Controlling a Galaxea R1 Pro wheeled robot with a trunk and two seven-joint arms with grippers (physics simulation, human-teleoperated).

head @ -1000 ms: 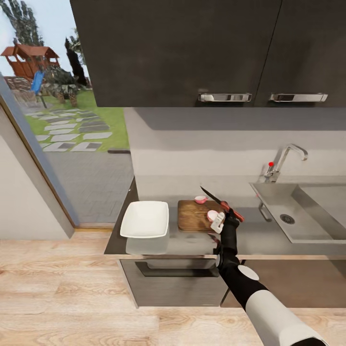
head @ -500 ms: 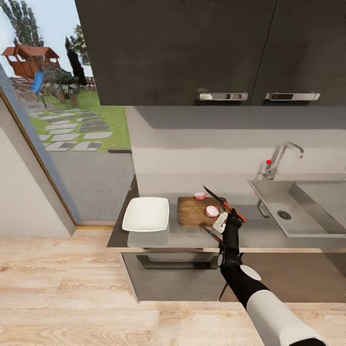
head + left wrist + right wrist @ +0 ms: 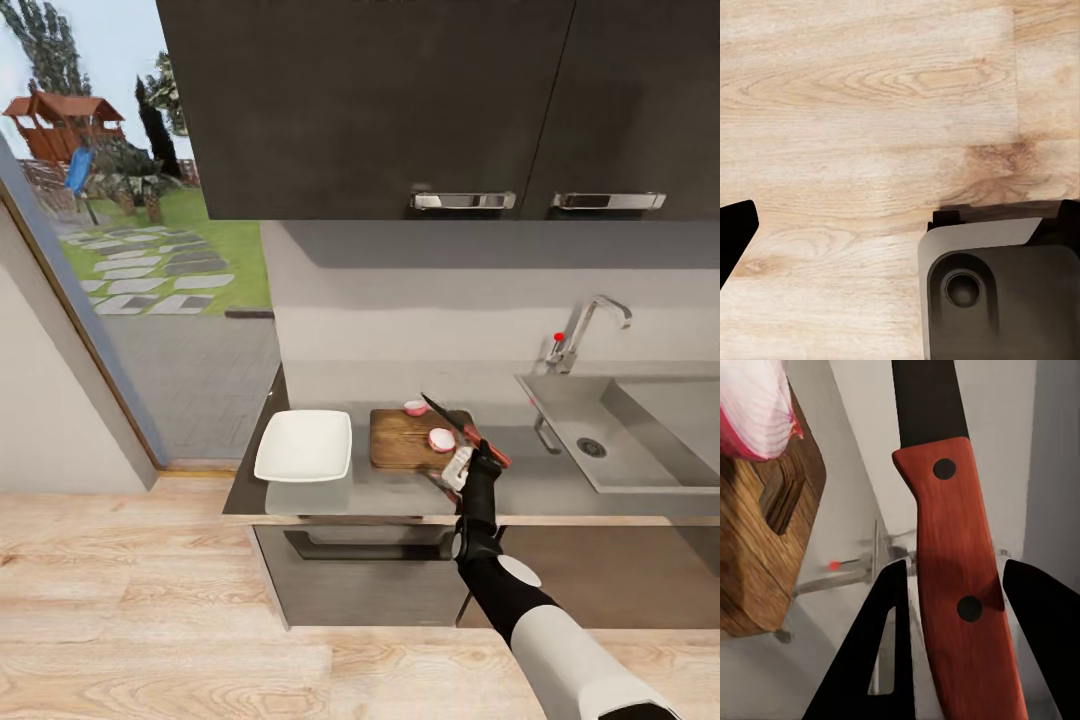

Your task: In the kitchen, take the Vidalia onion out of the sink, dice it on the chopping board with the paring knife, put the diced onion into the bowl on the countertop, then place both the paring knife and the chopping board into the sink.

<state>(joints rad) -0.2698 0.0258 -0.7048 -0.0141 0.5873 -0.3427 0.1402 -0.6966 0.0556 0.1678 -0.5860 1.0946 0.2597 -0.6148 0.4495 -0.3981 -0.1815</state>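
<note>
Head view of a kitchen run: a dark, smooth countertop (image 3: 400, 492) beneath matte charcoal wall cabinets (image 3: 400, 100) with brushed metal bar handles. A rectangular wooden chopping board (image 3: 405, 440), grain visible and corners rounded, lies on the counter between a shallow white square bowl (image 3: 303, 446) and the stainless steel sink (image 3: 620, 430) with its angular chrome tap (image 3: 585, 330). Two onion pieces rest on the board: one (image 3: 415, 407) at its far edge, one (image 3: 441, 439) near its right edge, each showing a pale cut face ringed in pink. The right gripper (image 3: 470, 455), on a black forearm with a white upper shell, is at the board's right edge and is closed on the paring knife (image 3: 462, 428), whose dark blade slants up and away over the board. In the right wrist view the knife's reddish wooden handle (image 3: 960, 585), with two dark rivets, sits between the black fingers (image 3: 870, 652); beside it are the board's laminated edge (image 3: 765, 532) and a layered onion piece (image 3: 757, 405). The left wrist view shows pale wood-grain flooring (image 3: 870, 112) and a rounded grey part of the robot (image 3: 997, 292); whether the left gripper is open or closed cannot be told.
</note>
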